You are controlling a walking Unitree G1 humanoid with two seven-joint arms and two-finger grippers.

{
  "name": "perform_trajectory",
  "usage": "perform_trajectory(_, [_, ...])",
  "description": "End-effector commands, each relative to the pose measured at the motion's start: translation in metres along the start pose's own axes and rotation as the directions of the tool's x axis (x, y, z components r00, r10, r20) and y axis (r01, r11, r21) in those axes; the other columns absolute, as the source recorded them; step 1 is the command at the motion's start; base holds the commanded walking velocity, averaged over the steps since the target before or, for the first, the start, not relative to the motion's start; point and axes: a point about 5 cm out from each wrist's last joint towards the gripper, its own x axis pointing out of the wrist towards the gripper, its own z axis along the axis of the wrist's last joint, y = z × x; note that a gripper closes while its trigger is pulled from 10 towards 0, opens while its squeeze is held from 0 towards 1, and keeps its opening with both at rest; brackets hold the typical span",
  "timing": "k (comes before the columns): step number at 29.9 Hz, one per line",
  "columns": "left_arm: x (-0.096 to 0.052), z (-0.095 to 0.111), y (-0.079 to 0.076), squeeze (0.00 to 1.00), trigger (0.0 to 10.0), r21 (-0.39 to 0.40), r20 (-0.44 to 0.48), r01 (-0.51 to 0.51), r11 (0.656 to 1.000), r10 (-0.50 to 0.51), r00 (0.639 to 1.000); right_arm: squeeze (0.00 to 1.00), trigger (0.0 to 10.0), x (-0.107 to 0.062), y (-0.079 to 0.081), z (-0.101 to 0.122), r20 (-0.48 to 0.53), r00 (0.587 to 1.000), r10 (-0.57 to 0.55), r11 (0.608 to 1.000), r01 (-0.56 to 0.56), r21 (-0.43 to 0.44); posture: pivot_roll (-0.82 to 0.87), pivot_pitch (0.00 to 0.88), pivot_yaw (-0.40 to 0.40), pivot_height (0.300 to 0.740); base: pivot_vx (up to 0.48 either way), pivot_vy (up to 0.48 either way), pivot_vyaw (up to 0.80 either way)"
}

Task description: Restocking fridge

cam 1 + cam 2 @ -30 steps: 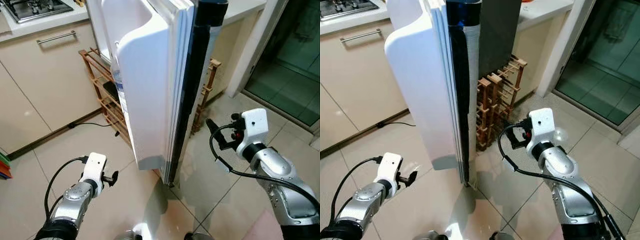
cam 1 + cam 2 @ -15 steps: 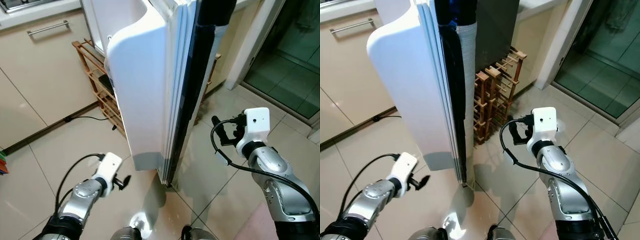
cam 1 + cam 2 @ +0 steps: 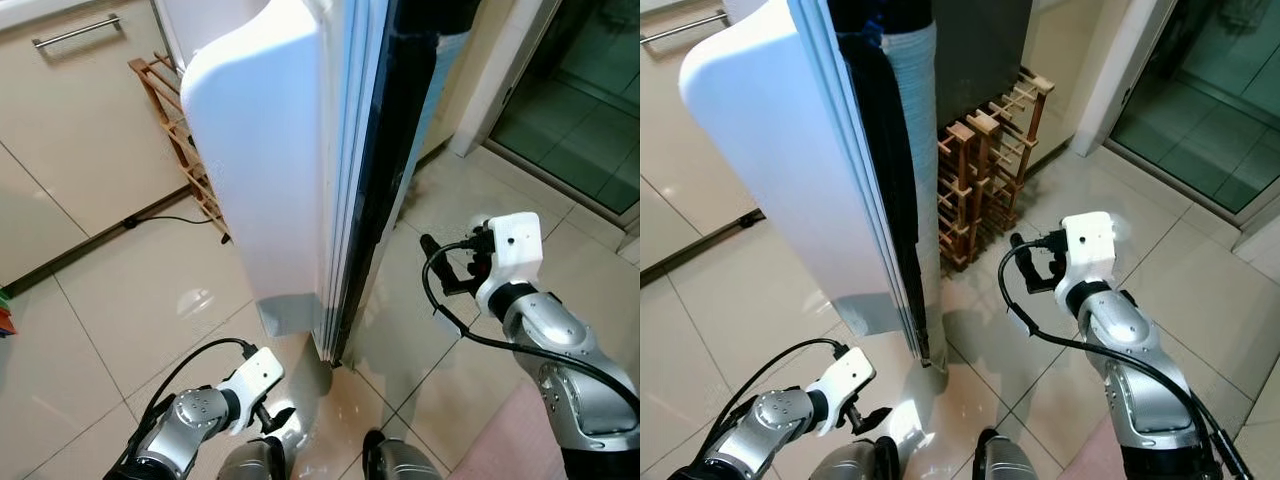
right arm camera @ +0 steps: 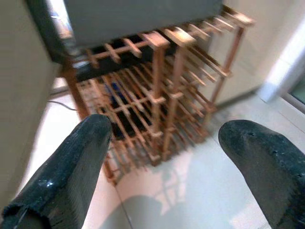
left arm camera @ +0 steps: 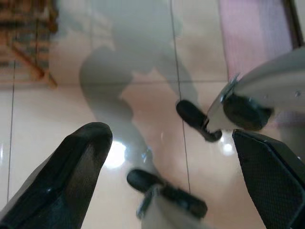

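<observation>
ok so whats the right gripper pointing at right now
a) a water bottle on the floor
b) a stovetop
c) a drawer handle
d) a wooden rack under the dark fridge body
d) the right wrist view looks between the open black fingers of the right gripper straight at the wooden rack, which stands on the tiled floor below the fridge, behind the open fridge door.

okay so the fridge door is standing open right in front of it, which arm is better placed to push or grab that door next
Probably the right. The right claw is raised, open and empty, beside the dark outer face of the fridge door. The left claw, also open and empty, hangs low over the floor tiles, near the robot's own feet.
</observation>
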Motion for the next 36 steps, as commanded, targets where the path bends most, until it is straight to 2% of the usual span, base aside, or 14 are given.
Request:
perform_trajectory(1, [0.003,-0.001,-0.005,0.00,10.0,0.025,-0.011,0.027,0.999,-0.027,1.000,0.00,10.0,-0.004,0.011,0.006,0.004,0.994,0.107,0.994,-0.107,0.014,-0.04,0.192,-0.001,0.740,0.000,0.000,0.00])
perform_trajectory(4, [0.008,0.006,-0.006,0.00,10.0,0.024,-0.005,0.037,0.999,-0.037,0.999,0.00,10.0,-0.011,0.030,0.015,0.056,0.958,0.281,0.957,-0.284,0.052,-0.05,0.181,-0.002,0.740,0.000,0.000,0.00])
perform_trajectory(7, [0.010,0.007,-0.006,0.00,10.0,0.016,-0.004,0.043,0.999,-0.043,0.999,0.00,10.0,-0.027,0.052,0.028,0.150,0.867,0.475,0.862,-0.493,0.121,-0.05,0.176,-0.001,0.740,0.000,0.000,0.00])
perform_trajectory(9, [0.010,0.006,-0.005,0.00,10.0,-0.002,-0.005,0.035,0.999,-0.035,0.999,0.00,10.0,-0.032,0.058,0.033,0.179,0.830,0.529,0.823,-0.553,0.133,-0.05,0.175,-0.001,0.740,0.000,0.000,0.00])
perform_trajectory(10, [0.009,0.005,-0.004,0.00,10.0,-0.012,-0.004,0.028,1.000,-0.028,1.000,0.00,10.0,-0.031,0.057,0.033,0.177,0.835,0.522,0.828,-0.545,0.129,-0.05,0.174,-0.002,0.740,0.000,0.000,0.00])
perform_trajectory(13, [0.007,0.002,-0.001,0.00,10.0,-0.033,-0.005,-0.003,0.999,0.002,1.000,0.00,10.0,-0.021,0.046,0.024,0.122,0.901,0.416,0.896,-0.429,0.116,-0.05,0.174,-0.001,0.740,0.000,0.000,0.00])
perform_trajectory(15, [0.005,0.000,0.001,0.00,10.0,-0.046,-0.010,-0.022,0.999,0.022,1.000,0.00,10.0,-0.018,0.041,0.020,0.103,0.925,0.367,0.919,-0.377,0.114,-0.05,0.173,0.000,0.740,0.000,0.000,0.00])
perform_trajectory(19, [-0.003,-0.015,0.012,0.00,10.0,-0.177,-0.045,-0.166,0.970,0.160,0.986,0.00,10.0,-0.009,0.001,-0.008,-0.061,0.998,0.020,0.993,-0.012,0.119,-0.06,0.171,0.015,0.740,0.000,0.000,0.00])
perform_trajectory(20, [-0.003,-0.015,0.012,0.00,10.0,-0.177,-0.045,-0.166,0.970,0.160,0.986,0.00,10.0,-0.009,0.001,-0.008,-0.061,0.998,0.020,0.993,-0.012,0.119,-0.06,0.171,0.015,0.740,0.000,0.000,0.00])
perform_trajectory(21, [-0.005,-0.019,0.013,0.00,10.0,-0.241,-0.036,-0.185,0.953,0.182,0.983,0.00,10.0,-0.013,-0.016,-0.020,-0.112,0.985,-0.132,0.982,0.146,0.121,-0.06,0.170,0.025,0.740,0.000,0.000,0.00])
perform_trajectory(26, [-0.007,-0.017,0.013,0.00,10.0,-0.308,0.001,-0.202,0.930,0.212,0.977,0.00,10.0,-0.023,-0.033,-0.031,-0.121,0.944,-0.307,0.940,0.320,0.116,-0.07,0.161,0.042,0.740,0.000,0.000,0.00])
perform_trajectory(27, [-0.012,-0.016,0.013,0.00,10.0,-0.368,0.016,-0.228,0.901,0.251,0.968,0.00,10.0,-0.027,-0.037,-0.031,-0.103,0.930,-0.354,0.920,0.366,0.140,-0.08,0.158,0.047,0.740,0.000,0.000,0.00])
perform_trajectory(31, [-0.028,-0.016,0.008,0.00,10.0,-0.424,0.050,-0.288,0.858,0.340,0.939,0.00,10.0,-0.039,-0.041,-0.038,-0.130,0.906,-0.402,0.895,0.419,0.152,-0.09,0.154,0.036,0.740,0.000,0.000,0.00])
perform_trajectory(36, [-0.049,-0.012,-0.001,0.00,10.0,-0.392,0.102,-0.348,0.852,0.417,0.903,0.00,10.0,-0.054,-0.040,-0.063,-0.224,0.861,-0.457,0.848,0.498,0.182,-0.05,0.120,0.019,0.740,0.000,0.000,0.00])
